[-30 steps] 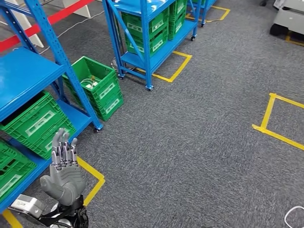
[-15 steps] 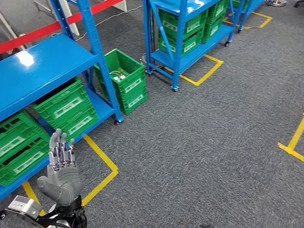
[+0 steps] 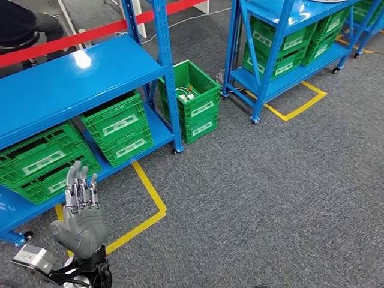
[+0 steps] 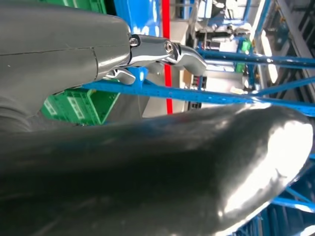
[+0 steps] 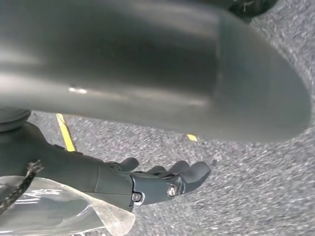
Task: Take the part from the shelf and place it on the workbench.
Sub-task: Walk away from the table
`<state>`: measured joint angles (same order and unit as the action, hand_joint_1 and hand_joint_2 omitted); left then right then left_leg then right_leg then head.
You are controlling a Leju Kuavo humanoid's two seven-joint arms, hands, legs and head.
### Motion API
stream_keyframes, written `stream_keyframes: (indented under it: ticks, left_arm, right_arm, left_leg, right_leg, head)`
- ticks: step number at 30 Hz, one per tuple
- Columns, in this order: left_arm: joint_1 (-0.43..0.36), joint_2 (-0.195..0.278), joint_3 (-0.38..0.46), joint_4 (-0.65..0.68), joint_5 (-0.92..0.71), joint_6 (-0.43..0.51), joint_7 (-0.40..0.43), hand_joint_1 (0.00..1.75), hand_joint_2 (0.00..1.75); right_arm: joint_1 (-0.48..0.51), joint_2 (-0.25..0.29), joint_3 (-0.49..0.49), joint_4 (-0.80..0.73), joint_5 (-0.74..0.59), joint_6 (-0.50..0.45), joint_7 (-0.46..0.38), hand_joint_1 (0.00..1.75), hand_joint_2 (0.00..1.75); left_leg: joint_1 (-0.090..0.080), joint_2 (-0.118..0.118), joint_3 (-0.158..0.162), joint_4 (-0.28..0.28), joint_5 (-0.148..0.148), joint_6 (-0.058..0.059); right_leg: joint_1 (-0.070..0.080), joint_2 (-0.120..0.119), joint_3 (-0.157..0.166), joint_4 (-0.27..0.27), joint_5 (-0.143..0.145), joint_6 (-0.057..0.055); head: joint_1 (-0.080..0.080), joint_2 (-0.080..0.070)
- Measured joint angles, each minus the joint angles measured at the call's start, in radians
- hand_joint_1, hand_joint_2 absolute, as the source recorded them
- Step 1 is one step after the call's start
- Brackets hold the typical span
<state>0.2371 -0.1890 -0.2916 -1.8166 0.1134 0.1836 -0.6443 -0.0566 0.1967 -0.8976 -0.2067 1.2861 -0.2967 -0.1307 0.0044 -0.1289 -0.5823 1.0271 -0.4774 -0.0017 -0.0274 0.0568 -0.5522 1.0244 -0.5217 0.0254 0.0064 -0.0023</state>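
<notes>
HEAD VIEW
Left hand: raised at lower left, palm toward the camera, fingers upright side by side, thumb out to the side, nothing in it.
Blue metal shelf rack: just beyond the left hand, broad glossy upper board, lower board close to the floor.
Green slatted plastic crates: in a row on the lower board, white labels facing out.
Open green plastic crate: on the floor between the two racks, small pale items and wires inside.
Part: cannot tell which item it is; possibly among the pale items in the open crate, too small to be sure.
Second blue metal rack: upper right, more green crates on its boards.
Yellow floor tape: marks a corner beside the near rack.
Grey carpet floor: right half.

LEFT WRIST VIEW
Left hand: broad grey thumb across the middle, one silver-jointed finger straight, gripping nothing.
Background: blue shelf rails, a green crate.

RIGHT WRIST VIEW
Right hand: dark fingers stretched out, lightly curled, nothing between them.
Clear plastic film: by the wrist; whether touching, cannot tell.
Floor: grey carpet, yellow tape.
</notes>
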Motion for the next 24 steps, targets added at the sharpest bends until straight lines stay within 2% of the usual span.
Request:
stream_keyframes:
  ticks: [1, 2, 4, 5, 6, 7, 8, 9, 10, 11, 12, 13, 15, 16, 17, 18, 19, 20, 21, 22, 23, 24]
  left_arm:
    - [0.001, 0.000, 0.000, 0.000, 0.000, 0.001, 0.000, 0.00, 0.00]
    - [0.000, 0.001, 0.000, 0.000, 0.000, 0.001, 0.000, 0.00, 0.00]
    - [-0.001, 0.001, 0.000, 0.000, 0.000, 0.002, 0.000, 0.00, 0.00]
    - [-0.002, 0.002, 0.000, 0.000, 0.000, 0.003, 0.000, 0.00, 0.00]
    - [-0.001, 0.002, 0.000, 0.000, 0.000, 0.003, 0.000, 0.00, 0.00]
    - [0.000, 0.002, 0.000, 0.000, 0.000, 0.003, 0.000, 0.00, 0.00]
    - [0.001, 0.003, 0.001, 0.000, 0.000, 0.003, 0.000, 0.00, 0.00]
    - [0.002, 0.003, 0.001, 0.000, 0.000, 0.003, 0.000, 0.00, 0.00]
    - [0.001, 0.003, 0.001, 0.000, 0.000, 0.003, 0.000, 0.00, 0.00]
    - [0.001, 0.003, 0.001, 0.000, 0.000, 0.003, 0.000, 0.00, 0.00]
    - [0.000, 0.002, 0.000, 0.000, 0.000, 0.003, 0.000, 0.00, 0.00]
    - [-0.001, 0.002, 0.000, 0.000, 0.000, 0.003, 0.000, 0.00, 0.00]
    - [0.000, 0.002, 0.001, 0.000, 0.000, 0.003, 0.000, 0.00, 0.00]
    - [0.002, 0.002, 0.001, 0.000, 0.000, 0.003, 0.000, 0.00, 0.00]
    - [0.001, 0.001, 0.001, 0.000, 0.000, 0.003, 0.000, 0.00, 0.00]
    - [0.000, 0.000, 0.001, 0.000, 0.000, 0.003, -0.001, 0.00, 0.00]
    - [0.000, -0.001, 0.000, 0.000, 0.000, 0.003, -0.001, 0.00, 0.00]
    - [-0.001, -0.002, 0.000, 0.000, 0.001, 0.003, -0.001, 0.00, 0.00]
    - [0.000, -0.002, 0.000, 0.000, 0.001, 0.003, -0.001, 0.00, 0.00]
    - [0.001, -0.002, 0.000, 0.000, 0.001, 0.003, -0.001, 0.00, 0.00]
    - [0.001, -0.002, 0.000, 0.000, 0.001, 0.003, -0.001, 0.00, 0.00]
    - [0.002, -0.002, 0.001, 0.000, 0.001, 0.003, -0.001, 0.00, 0.00]
  right_arm:
    - [-0.001, 0.000, 0.000, 0.000, 0.000, 0.000, 0.000, 0.00, 0.00]
    - [-0.002, 0.000, 0.000, 0.000, 0.000, 0.000, 0.000, 0.00, 0.00]
    - [0.000, 0.001, 0.000, 0.000, 0.000, 0.000, -0.001, 0.00, 0.00]
    - [0.002, 0.000, 0.000, 0.000, 0.000, 0.000, 0.000, 0.00, 0.00]
    - [0.003, 0.000, 0.000, 0.000, 0.000, 0.000, 0.000, 0.00, 0.00]
    - [0.004, 0.000, 0.000, 0.000, 0.000, 0.000, 0.000, 0.00, 0.00]
    - [0.003, 0.000, 0.000, 0.000, 0.000, 0.000, 0.000, 0.00, 0.00]
    - [0.002, 0.000, 0.000, 0.000, 0.000, 0.000, 0.000, 0.00, 0.00]
    - [0.001, 0.000, 0.000, 0.000, 0.000, 0.000, 0.000, 0.00, 0.00]
    - [0.001, 0.001, 0.000, 0.000, 0.000, 0.000, 0.000, 0.00, 0.00]
    - [0.001, 0.001, 0.000, 0.000, 0.000, 0.000, 0.000, 0.00, 0.00]
    - [0.001, 0.001, 0.000, 0.000, 0.000, 0.001, 0.000, 0.00, 0.00]
    - [-0.002, 0.001, 0.000, 0.000, 0.000, 0.000, 0.000, 0.00, 0.00]
    - [-0.004, 0.001, 0.000, 0.000, 0.000, 0.000, 0.000, 0.00, 0.00]
    - [-0.007, 0.001, 0.000, 0.000, 0.001, 0.000, -0.001, 0.00, 0.00]
    - [-0.008, 0.001, 0.000, 0.000, 0.001, 0.000, -0.001, 0.00, 0.00]
    - [-0.008, 0.001, 0.000, 0.000, 0.001, 0.001, -0.001, 0.00, 0.00]
    - [-0.006, 0.001, 0.000, 0.000, 0.001, 0.001, -0.001, 0.00, 0.00]
    - [-0.004, 0.001, 0.000, 0.000, 0.001, 0.001, 0.000, 0.00, 0.00]
    - [-0.002, 0.001, 0.000, 0.000, 0.001, 0.002, 0.000, 0.00, 0.00]
    - [0.000, 0.001, 0.000, 0.000, 0.001, 0.002, 0.000, 0.00, 0.00]
    - [0.001, 0.000, 0.000, 0.000, 0.001, 0.002, 0.000, 0.00, 0.00]
  left_leg:
    - [0.000, 0.013, -0.004, 0.009, -0.006, -0.005]
    - [-0.001, 0.037, -0.017, 0.034, -0.022, -0.010]
    - [-0.002, 0.097, -0.070, 0.145, -0.078, -0.018]
    - [-0.001, 0.112, -0.105, 0.214, -0.106, -0.021]
    - [0.000, 0.119, -0.131, 0.265, -0.120, -0.022]
    - [0.001, 0.122, -0.142, 0.285, -0.115, -0.021]
    - [0.001, 0.125, -0.133, 0.265, -0.092, -0.019]
    - [-0.001, 0.133, -0.106, 0.210, -0.056, -0.013]
    - [-0.006, 0.155, -0.071, 0.141, -0.023, -0.004]
    - [-0.014, 0.181, -0.039, 0.078, -0.002, 0.006]
    - [-0.021, 0.202, -0.018, 0.035, 0.007, 0.014]
    - [-0.026, 0.214, -0.010, 0.014, 0.004, 0.019]
    - [-0.026, 0.194, -0.008, 0.003, 0.003, 0.024]
    - [-0.023, 0.180, -0.005, -0.005, 0.006, 0.027]
    - [-0.019, 0.166, 0.000, -0.013, 0.010, 0.031]
    - [-0.014, 0.153, 0.006, -0.021, 0.014, 0.035]
    - [-0.012, 0.141, 0.008, -0.023, 0.014, 0.037]
    - [-0.010, 0.127, 0.008, -0.023, 0.015, 0.040]
    - [-0.009, 0.113, 0.008, -0.023, 0.014, 0.040]
    - [-0.009, 0.097, 0.009, -0.023, 0.013, 0.040]
    - [-0.008, 0.081, 0.011, -0.022, 0.012, 0.038]
    - [-0.007, 0.066, 0.014, -0.021, 0.010, 0.035]
  right_leg:
    - [0.000, -0.011, 0.002, -0.002, 0.001, -0.007]
    - [-0.001, -0.023, 0.004, -0.004, 0.001, -0.014]
    - [0.001, -0.052, 0.009, -0.005, -0.003, -0.025]
    - [0.003, -0.068, 0.010, -0.005, -0.006, -0.028]
    - [0.005, -0.083, 0.011, -0.005, -0.008, -0.030]
    - [0.006, -0.098, 0.013, -0.005, -0.011, -0.031]
    - [0.008, -0.111, 0.017, -0.005, -0.014, -0.031]
    - [0.009, -0.123, 0.022, -0.005, -0.017, -0.030]
    - [0.010, -0.134, 0.027, -0.005, -0.021, -0.028]
    - [0.013, -0.145, 0.031, -0.005, -0.026, -0.024]
    - [0.015, -0.156, 0.035, -0.006, -0.030, -0.020]
    - [0.017, -0.167, 0.037, -0.007, -0.033, -0.015]
    - [0.019, -0.193, 0.044, -0.013, -0.038, -0.005]
    - [0.018, -0.189, 0.046, -0.011, -0.043, 0.000]
    - [0.017, -0.168, 0.040, 0.006, -0.057, 0.004]
    - [0.016, -0.137, 0.022, 0.044, -0.080, 0.008]
    - [0.014, -0.099, -0.008, 0.105, -0.108, 0.010]
    - [0.013, -0.075, -0.047, 0.175, -0.135, 0.013]
    - [0.012, -0.064, -0.083, 0.232, -0.149, 0.015]
    - [0.012, -0.060, -0.108, 0.261, -0.144, 0.016]
    - [0.011, -0.058, -0.113, 0.250, -0.119, 0.018]
    - [0.009, -0.053, -0.101, 0.203, -0.079, 0.019]
  head:
    - [-0.002, 0.000]
    - [-0.006, 0.000]
    - [-0.013, 0.000]
    - [-0.014, 0.000]
    - [-0.014, 0.000]
    - [-0.014, 0.000]
    - [-0.014, 0.000]
    - [-0.014, 0.000]
    - [-0.014, 0.000]
    - [-0.014, 0.000]
    - [-0.015, 0.000]
    - [-0.014, 0.000]
    - [-0.014, 0.000]
    - [-0.013, 0.000]
    - [-0.010, 0.000]
    - [-0.007, 0.000]
    - [-0.002, 0.000]
    - [0.000, 0.000]
    - [0.002, 0.000]
    - [0.002, 0.000]
    - [0.002, 0.000]
    - [0.002, 0.000]
